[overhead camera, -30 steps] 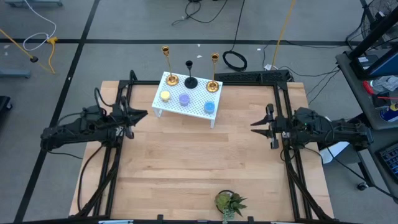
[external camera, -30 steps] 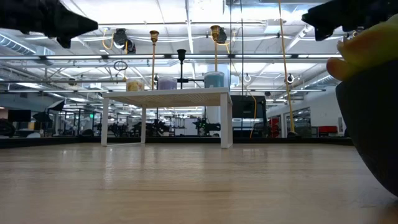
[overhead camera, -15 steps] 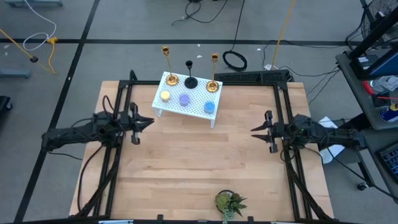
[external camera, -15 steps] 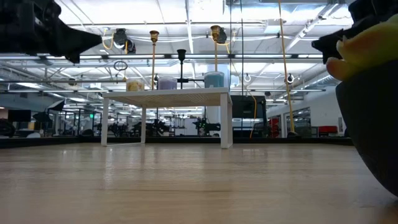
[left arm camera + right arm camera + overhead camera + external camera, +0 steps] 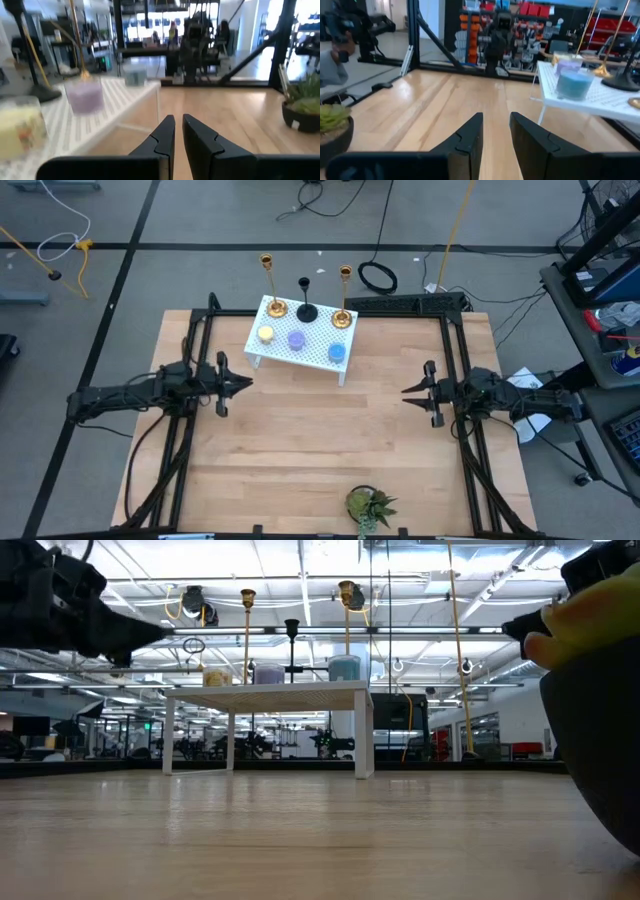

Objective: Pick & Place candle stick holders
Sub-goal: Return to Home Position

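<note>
Three candle stick holders stand on their round bases along the far edge of a white perforated rack: a gold one at the left, a shorter black one in the middle, a gold one at the right. They also show in the low view. My left gripper hovers to the left of and nearer than the rack, shut and empty. My right gripper hovers at the right, open by a narrow gap, empty.
A yellow puck, a purple puck and a blue puck sit on the rack's near half. A potted plant stands at the table's near edge. Bare wood lies between the grippers. Black frame rails run along both table sides.
Both grippers have come down. My left gripper has gone toward the table's right and near edges, ending near the rack's near left corner. My right gripper has gone a little toward the near edge. Nothing on the rack has moved.
</note>
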`<action>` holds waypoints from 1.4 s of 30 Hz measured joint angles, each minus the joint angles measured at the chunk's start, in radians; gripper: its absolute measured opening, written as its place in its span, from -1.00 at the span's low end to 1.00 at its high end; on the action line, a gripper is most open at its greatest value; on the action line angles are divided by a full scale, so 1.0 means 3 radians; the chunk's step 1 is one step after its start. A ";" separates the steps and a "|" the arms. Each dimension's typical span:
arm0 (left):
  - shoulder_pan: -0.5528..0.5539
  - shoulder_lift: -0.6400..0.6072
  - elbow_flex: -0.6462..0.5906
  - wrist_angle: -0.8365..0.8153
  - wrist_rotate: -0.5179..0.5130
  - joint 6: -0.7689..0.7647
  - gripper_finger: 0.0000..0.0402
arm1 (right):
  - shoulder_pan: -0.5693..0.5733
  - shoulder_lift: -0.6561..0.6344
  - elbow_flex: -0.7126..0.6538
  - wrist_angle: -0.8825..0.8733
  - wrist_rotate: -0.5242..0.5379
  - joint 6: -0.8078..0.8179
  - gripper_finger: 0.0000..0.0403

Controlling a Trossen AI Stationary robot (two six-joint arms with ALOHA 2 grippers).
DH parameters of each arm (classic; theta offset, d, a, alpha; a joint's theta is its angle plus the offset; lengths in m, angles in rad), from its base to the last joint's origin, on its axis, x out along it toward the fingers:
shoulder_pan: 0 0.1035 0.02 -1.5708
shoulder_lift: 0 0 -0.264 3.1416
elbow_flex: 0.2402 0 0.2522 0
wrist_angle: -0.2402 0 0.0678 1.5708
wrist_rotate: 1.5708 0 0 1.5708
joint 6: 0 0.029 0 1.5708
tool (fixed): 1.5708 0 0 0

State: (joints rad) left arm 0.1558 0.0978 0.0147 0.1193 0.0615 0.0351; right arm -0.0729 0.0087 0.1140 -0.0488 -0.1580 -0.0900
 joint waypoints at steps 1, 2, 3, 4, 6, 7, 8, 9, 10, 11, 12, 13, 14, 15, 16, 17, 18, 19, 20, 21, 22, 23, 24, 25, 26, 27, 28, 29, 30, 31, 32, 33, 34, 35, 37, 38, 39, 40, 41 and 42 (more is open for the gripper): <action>0.0000 0.0000 0.0000 -0.0071 0.0002 -0.0035 -0.79 | 0.0001 -0.0003 -0.0027 0.0026 0.0000 -0.0001 -0.54; 0.0000 0.0000 0.0000 -0.0138 0.0002 -0.0072 -0.79 | 0.0001 -0.0003 -0.0059 0.0029 0.0002 -0.0001 -0.54; 0.0000 0.0000 0.0000 -0.0199 0.0003 -0.0112 -0.79 | 0.0001 0.0001 -0.0093 0.0054 0.0002 -0.0001 -0.54; 0.0000 0.0000 0.0000 -0.0247 0.0004 -0.0173 -0.79 | 0.0001 0.0001 -0.0124 0.0092 0.0003 -0.0001 -0.54; 0.0001 0.0001 0.0000 -0.0266 0.0003 -0.0312 -0.79 | 0.0001 0.0000 -0.0197 0.0216 0.0003 -0.0001 -0.54; 0.0001 0.0000 0.0000 -0.0249 0.0004 -0.0381 -0.79 | 0.0001 0.0003 -0.0228 0.0273 0.0007 -0.0002 -0.54; 0.0001 0.0000 0.0000 -0.0224 0.0003 -0.0449 -0.79 | 0.0001 0.0002 -0.0250 0.0330 0.0008 -0.0002 -0.54; 0.0001 0.0000 0.0000 -0.0208 0.0003 -0.0499 -0.79 | 0.0000 0.0001 -0.0264 0.0373 0.0004 -0.0006 -0.54; 0.0001 0.0000 0.0000 -0.0206 0.0003 -0.0508 -0.79 | 0.0000 0.0001 -0.0272 0.0395 -0.0001 -0.0015 -0.54; 0.0001 0.0000 0.0000 -0.0211 0.0003 -0.0487 -0.79 | 0.0001 0.0001 -0.0275 0.0402 -0.0004 -0.0018 -0.54; 0.0001 0.0000 0.0000 -0.0214 0.0003 -0.0450 -0.79 | 0.0001 0.0002 -0.0275 0.0403 -0.0004 -0.0019 -0.54; 0.0001 0.0000 0.0000 -0.0215 0.0001 -0.0408 -0.79 | 0.0001 0.0002 -0.0276 0.0409 -0.0003 -0.0021 -0.54; 0.0001 0.0000 0.0000 -0.0219 -0.0001 -0.0370 -0.79 | 0.0001 0.0002 -0.0278 0.0419 -0.0004 -0.0025 -0.54; 0.0001 0.0000 0.0000 -0.0229 -0.0005 -0.0333 -0.79 | 0.0001 0.0002 -0.0278 0.0425 -0.0003 -0.0025 -0.54; 0.0001 0.0000 0.0000 -0.0239 -0.0007 -0.0308 -0.79 | 0.0000 0.0002 -0.0278 0.0425 -0.0004 -0.0025 -0.54; 0.0001 0.0000 0.0000 -0.0241 -0.0007 -0.0299 -0.79 | 0.0001 0.0002 -0.0279 0.0426 -0.0003 -0.0025 -0.54; 0.0001 0.0000 0.0000 -0.0239 -0.0007 -0.0304 -0.79 | 0.0001 0.0002 -0.0279 0.0429 -0.0004 -0.0025 -0.54; 0.0001 0.0000 0.0000 -0.0237 -0.0007 -0.0313 -0.79 | 0.0001 0.0002 -0.0280 0.0434 -0.0004 -0.0025 -0.54; 0.0001 0.0000 0.0000 -0.0238 -0.0007 -0.0313 -0.79 | 0.0001 0.0002 -0.0280 0.0436 -0.0003 -0.0025 -0.54; 0.0001 0.0000 0.0000 -0.0239 -0.0007 -0.0310 -0.79 | 0.0001 0.0002 -0.0281 0.0438 -0.0003 -0.0025 -0.54; 0.0001 0.0000 0.0000 -0.0237 -0.0007 -0.0310 -0.79 | 0.0001 0.0002 -0.0281 0.0440 -0.0003 -0.0025 -0.54; 0.0001 0.0000 0.0000 -0.0237 -0.0007 -0.0310 -0.79 | 0.0001 0.0002 -0.0281 0.0441 -0.0003 -0.0025 -0.54; 0.0001 0.0000 0.0000 -0.0238 -0.0007 -0.0310 -0.79 | 0.0001 0.0002 -0.0281 0.0443 -0.0003 -0.0025 -0.54; 0.0001 0.0000 0.0000 -0.0238 -0.0007 -0.0310 -0.79 | 0.0001 0.0002 -0.0281 0.0444 -0.0003 -0.0025 -0.54; 0.0001 0.0000 0.0000 -0.0237 -0.0007 -0.0310 -0.79 | 0.0001 0.0002 -0.0283 0.0446 -0.0003 -0.0025 -0.54; 0.0001 0.0000 0.0000 -0.0237 -0.0007 -0.0310 -0.79 | 0.0001 0.0002 -0.0284 0.0447 -0.0003 -0.0025 -0.54; 0.0001 0.0000 0.0000 -0.0238 -0.0008 -0.0310 -0.79 | 0.0001 0.0002 -0.0284 0.0447 -0.0003 -0.0025 -0.54; 0.0001 0.0000 0.0000 -0.0237 -0.0009 -0.0310 -0.79 | 0.0001 0.0002 -0.0284 0.0447 -0.0003 -0.0025 -0.54; 0.0000 0.0000 0.0000 -0.0237 -0.0009 -0.0310 -0.79 | 0.0001 0.0002 -0.0284 0.0448 -0.0003 -0.0025 -0.54; 0.0000 0.0000 0.0000 -0.0237 -0.0009 -0.0310 -0.79 | 0.0001 0.0002 -0.0284 0.0448 -0.0003 -0.0025 -0.54; 0.0000 0.0000 0.0000 -0.0237 -0.0009 -0.0310 -0.79 | 0.0001 0.0002 -0.0284 0.0448 -0.0003 -0.0025 -0.54; 0.0000 0.0000 0.0000 -0.0237 -0.0009 -0.0310 -0.79 | 0.0000 0.0002 -0.0285 0.0448 -0.0003 -0.0025 -0.54; 0.0000 0.0000 0.0000 -0.0237 -0.0009 -0.0310 -0.79 | 0.0001 0.0002 -0.0285 0.0448 -0.0003 -0.0025 -0.54; 0.0000 0.0000 0.0000 -0.0237 -0.0009 -0.0309 -0.79 | 0.0001 0.0002 -0.0285 0.0448 -0.0003 -0.0025 -0.54; 0.0000 0.0000 0.0000 -0.0237 -0.0010 -0.0308 -0.79 | 0.0000 0.0002 -0.0285 0.0448 -0.0003 -0.0025 -0.54; 0.0000 0.0000 0.0000 -0.0237 -0.0009 -0.0308 -0.79 | 0.0001 0.0002 -0.0286 0.0448 -0.0003 -0.0025 -0.54; 0.0000 0.0000 0.0000 -0.0237 -0.0010 -0.0308 -0.79 | 0.0001 0.0002 -0.0286 0.0448 -0.0002 -0.0025 -0.54; 0.0000 0.0000 0.0000 -0.0237 -0.0010 -0.0308 -0.79 | 0.0001 0.0002 -0.0286 0.0448 -0.0002 -0.0025 -0.54; 0.0000 0.0000 0.0000 -0.0237 -0.0010 -0.0308 -0.79 | 0.0001 0.0002 -0.0286 0.0449 -0.0003 -0.0025 -0.54; 0.0000 0.0000 0.0000 -0.0237 -0.0010 -0.0307 -0.79 | 0.0001 0.0002 -0.0286 0.0449 -0.0003 -0.0025 -0.54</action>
State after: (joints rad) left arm 0.1558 0.0978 0.0147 0.0483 0.0586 -0.0572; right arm -0.0727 0.0093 0.0280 0.0860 -0.1589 -0.0975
